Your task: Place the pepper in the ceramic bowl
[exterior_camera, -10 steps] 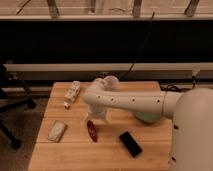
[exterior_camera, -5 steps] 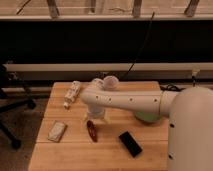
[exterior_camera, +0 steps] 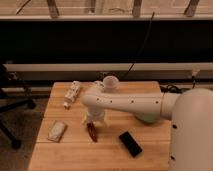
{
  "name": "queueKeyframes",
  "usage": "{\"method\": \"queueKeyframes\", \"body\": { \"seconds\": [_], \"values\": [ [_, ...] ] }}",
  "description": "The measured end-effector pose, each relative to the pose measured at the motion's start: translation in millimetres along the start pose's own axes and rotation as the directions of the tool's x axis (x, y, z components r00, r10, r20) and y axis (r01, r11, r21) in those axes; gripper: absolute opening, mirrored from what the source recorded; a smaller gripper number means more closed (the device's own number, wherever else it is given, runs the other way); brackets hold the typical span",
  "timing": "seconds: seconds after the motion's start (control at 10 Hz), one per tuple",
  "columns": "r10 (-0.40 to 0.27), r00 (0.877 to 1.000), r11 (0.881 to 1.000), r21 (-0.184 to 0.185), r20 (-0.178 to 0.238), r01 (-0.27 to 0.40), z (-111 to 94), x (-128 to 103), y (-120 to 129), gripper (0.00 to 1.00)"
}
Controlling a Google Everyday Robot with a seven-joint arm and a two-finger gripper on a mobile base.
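Note:
The dark red pepper [exterior_camera: 92,131] lies on the wooden table [exterior_camera: 75,155], left of the middle. My gripper [exterior_camera: 94,120] hangs at the end of the white arm [exterior_camera: 135,104], right above the pepper's far end and close to it. The green ceramic bowl is almost wholly hidden behind the arm. Only a greenish edge [exterior_camera: 149,119] shows under the arm, to the right of the pepper.
A translucent white cup [exterior_camera: 110,81] stands at the table's back edge. A black phone [exterior_camera: 130,143] lies front right of the pepper. A pale packet [exterior_camera: 57,131] lies at the left, and a white wrapped item [exterior_camera: 71,94] at the back left. A black office chair [exterior_camera: 10,105] stands left of the table.
The gripper has shifted only slightly above the pepper. The pepper has not moved.

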State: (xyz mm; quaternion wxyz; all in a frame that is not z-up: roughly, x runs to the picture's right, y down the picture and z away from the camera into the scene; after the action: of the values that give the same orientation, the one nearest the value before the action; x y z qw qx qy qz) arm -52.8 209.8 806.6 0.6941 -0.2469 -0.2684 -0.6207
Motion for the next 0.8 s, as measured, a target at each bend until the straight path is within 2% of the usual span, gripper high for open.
{"method": "queueKeyframes", "body": {
  "seconds": [0.5, 0.6, 0.8],
  "values": [
    [-0.039, 0.999, 0.999, -0.003, 0.021, 0.039, 20, -14, -1, 0.79],
    [-0.046, 0.999, 0.999, -0.008, 0.024, 0.046, 23, -15, -1, 0.73],
    [-0.065, 0.997, 0.997, -0.029, 0.03, 0.066, 28, -17, -2, 0.53]
  ]
}}
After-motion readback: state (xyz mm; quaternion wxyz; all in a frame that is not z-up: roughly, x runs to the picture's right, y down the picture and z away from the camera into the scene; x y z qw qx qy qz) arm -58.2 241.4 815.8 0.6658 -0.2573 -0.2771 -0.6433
